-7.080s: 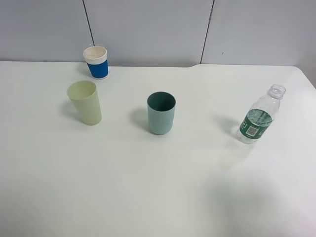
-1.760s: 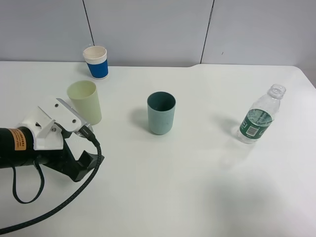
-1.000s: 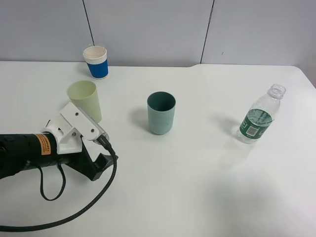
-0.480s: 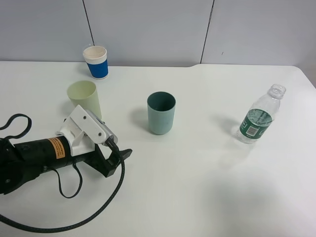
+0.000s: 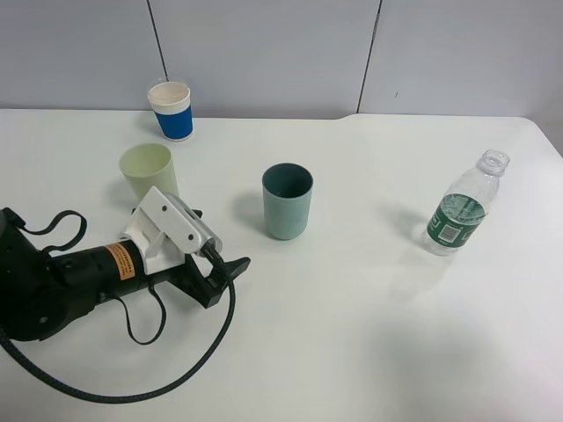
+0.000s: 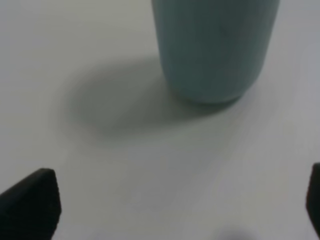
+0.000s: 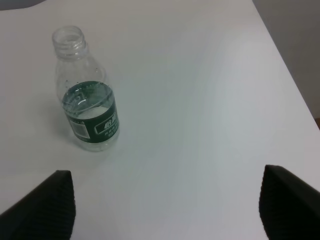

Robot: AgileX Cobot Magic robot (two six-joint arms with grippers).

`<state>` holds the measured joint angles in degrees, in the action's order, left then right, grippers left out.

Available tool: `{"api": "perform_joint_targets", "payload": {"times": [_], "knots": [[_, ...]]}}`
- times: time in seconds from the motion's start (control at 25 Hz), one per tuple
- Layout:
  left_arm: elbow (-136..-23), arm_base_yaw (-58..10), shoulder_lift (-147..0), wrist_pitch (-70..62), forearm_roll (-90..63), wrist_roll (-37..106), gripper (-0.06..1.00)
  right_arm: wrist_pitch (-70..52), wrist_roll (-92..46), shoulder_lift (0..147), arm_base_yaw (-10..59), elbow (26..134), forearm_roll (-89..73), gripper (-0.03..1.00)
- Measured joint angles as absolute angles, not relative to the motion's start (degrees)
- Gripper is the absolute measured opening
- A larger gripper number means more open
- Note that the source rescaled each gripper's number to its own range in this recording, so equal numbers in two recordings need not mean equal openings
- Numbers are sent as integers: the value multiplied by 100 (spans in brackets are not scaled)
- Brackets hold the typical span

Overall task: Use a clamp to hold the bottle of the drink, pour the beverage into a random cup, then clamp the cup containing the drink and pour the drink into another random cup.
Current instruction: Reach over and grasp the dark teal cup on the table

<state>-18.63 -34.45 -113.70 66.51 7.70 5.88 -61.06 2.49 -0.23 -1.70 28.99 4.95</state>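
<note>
We cannot see the right tool [image 7: 167, 212] in the high view. Its own wrist view gives only two black fingertips [image 7: 42, 202], cut off at the frame edge. They stand well apart with bare white surface [image 7: 200, 100] between them, gripping nothing. Ahead of them the small clear plastic bottle with a dark green label [image 7: 87, 107] stands upright, mouth open, untouched, near the surface's right end.

The left tool [image 5: 220, 239] hangs low over the surface, spread wide and empty, one finger mostly hidden behind its white mount [image 5: 171, 224]. We see the teal straight-sided plastic cup [image 5: 287, 202] upright near mid-surface, ahead of the tool and apart from it. The left wrist view is blurred and crops the cup's rim. The arm [image 5: 62, 286] covers the base of the tall pale yellow-green plastic tumbler [image 5: 147, 169]. A blue-and-white paper cup [image 5: 171, 109] stands behind.
</note>
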Motion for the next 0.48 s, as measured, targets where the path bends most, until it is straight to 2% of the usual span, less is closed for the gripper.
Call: {"api": "perform_joint_targets", "payload": {"times": [0.48], "knots": [[-2525,-3445,-11565,6643,1077,584,100,-6106,249,-23,-170,2899,495,44]]}}
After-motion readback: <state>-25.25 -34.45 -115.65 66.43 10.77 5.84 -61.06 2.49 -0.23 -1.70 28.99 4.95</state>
